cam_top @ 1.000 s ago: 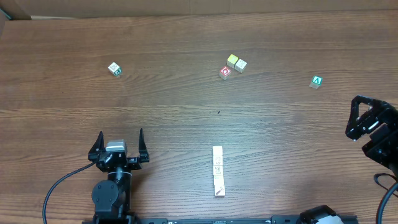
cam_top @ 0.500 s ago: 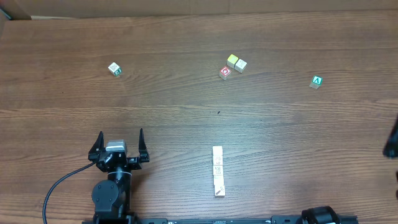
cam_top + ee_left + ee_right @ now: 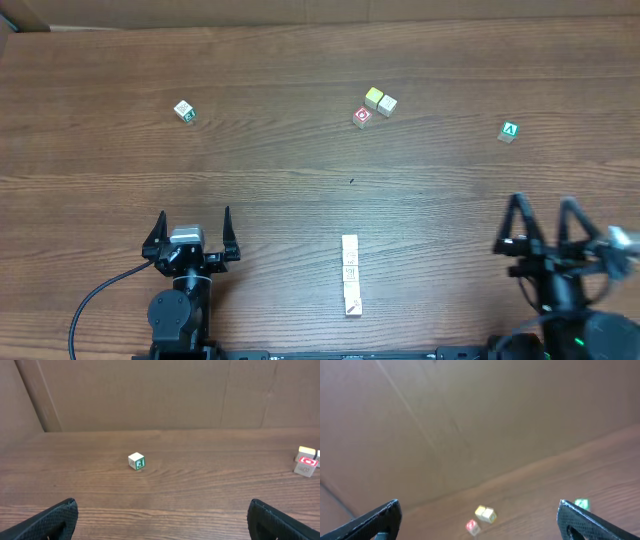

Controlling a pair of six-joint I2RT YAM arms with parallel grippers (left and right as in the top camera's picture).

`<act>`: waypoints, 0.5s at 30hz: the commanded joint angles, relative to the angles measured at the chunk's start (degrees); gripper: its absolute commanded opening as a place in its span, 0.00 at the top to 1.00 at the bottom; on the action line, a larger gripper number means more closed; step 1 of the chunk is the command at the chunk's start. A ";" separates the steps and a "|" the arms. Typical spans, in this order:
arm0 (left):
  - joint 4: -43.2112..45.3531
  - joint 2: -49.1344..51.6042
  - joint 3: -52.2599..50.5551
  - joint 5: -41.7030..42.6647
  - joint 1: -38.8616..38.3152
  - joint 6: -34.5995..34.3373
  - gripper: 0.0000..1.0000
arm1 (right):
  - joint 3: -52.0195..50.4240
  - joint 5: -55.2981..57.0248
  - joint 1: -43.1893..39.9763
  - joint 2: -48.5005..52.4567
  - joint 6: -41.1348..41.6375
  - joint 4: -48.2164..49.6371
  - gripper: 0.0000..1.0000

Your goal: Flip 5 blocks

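The blocks (image 3: pixel 350 275) are several pale wooden cubes lying end to end in a straight row near the table's front edge, seen only in the overhead view. My left gripper (image 3: pixel 194 214) stands open well to their left with nothing in it; in the left wrist view the gripper (image 3: pixel 161 505) has only bare wood between its fingertips. My right gripper (image 3: pixel 541 205) stands open at the front right, far from the row. In the blurred right wrist view the gripper (image 3: pixel 479 505) holds nothing.
Two yellowish cubes (image 3: pixel 380 100) touch at the back centre, with a red-ringed cube (image 3: pixel 362 116) beside them. A green-marked cube (image 3: pixel 184 110) sits back left, another (image 3: pixel 509 131) back right. A cardboard wall (image 3: pixel 160 395) borders the far edge.
The right arm left the right edge, dropped out of view, and now stands at the front right with its open fingers pointing away. The left arm and all cubes have not moved.
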 commanded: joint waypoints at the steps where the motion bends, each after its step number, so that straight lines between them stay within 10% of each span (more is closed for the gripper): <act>1: 0.02 -0.66 -0.22 0.31 0.39 0.68 0.00 | -7.96 -4.55 -0.68 -3.87 -1.11 5.38 0.00; 15: 0.02 -0.66 -0.22 0.31 0.39 0.68 0.00 | -23.50 -6.43 1.60 -4.57 -11.17 16.92 0.00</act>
